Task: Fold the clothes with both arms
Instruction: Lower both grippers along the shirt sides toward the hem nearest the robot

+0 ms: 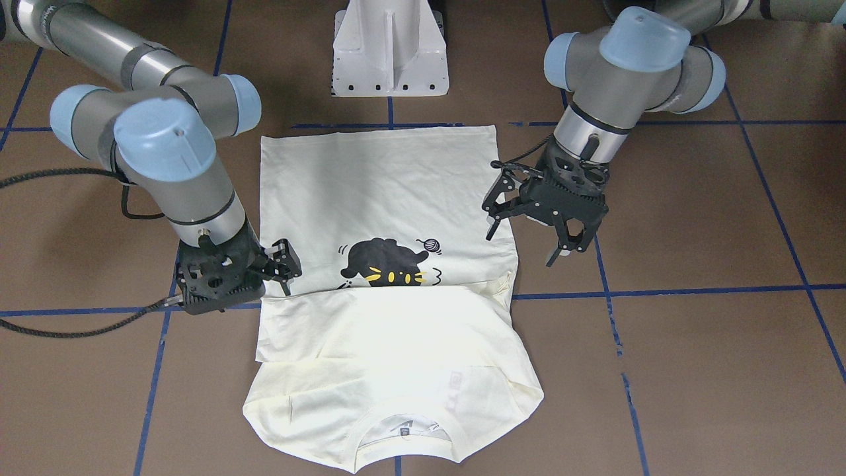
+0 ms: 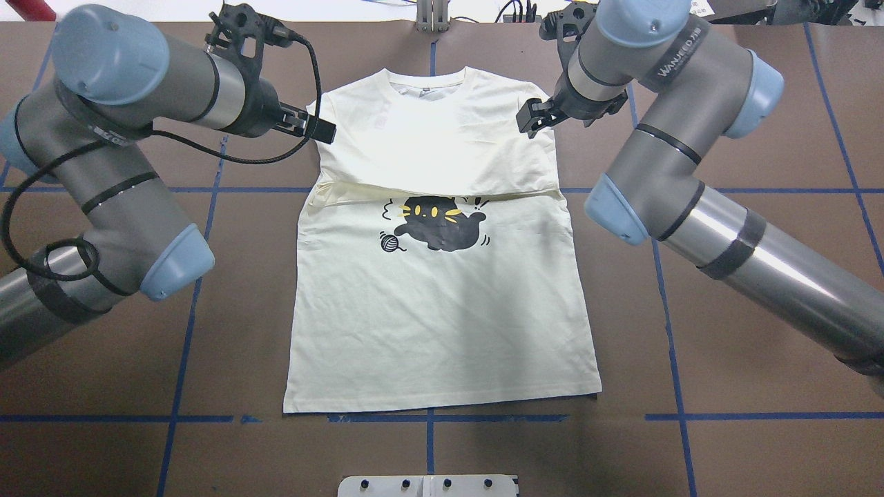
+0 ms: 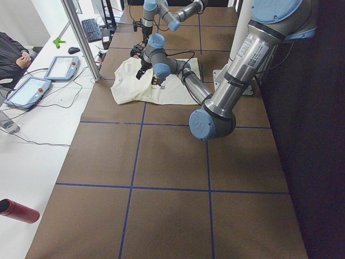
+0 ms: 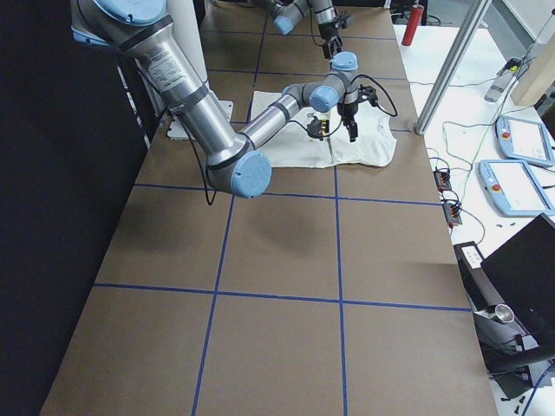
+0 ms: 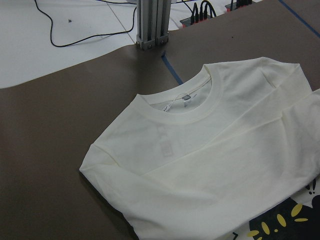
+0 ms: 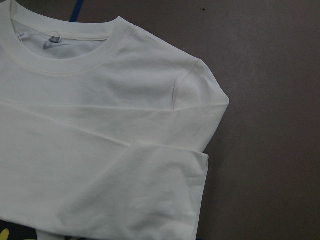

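Both jaws are spread as left arm and right arm crook down flanking the T-shirt.

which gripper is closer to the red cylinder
Left. The left gripper is at the shirt edge nearer the red cylinder; the right gripper is at the shirt's far edge.

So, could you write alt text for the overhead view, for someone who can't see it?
A cream T-shirt with a black cat print lies flat on a brown table, sleeves folded across its chest. A robot's left tool and right tool are poised by the shoulders, one on each side.
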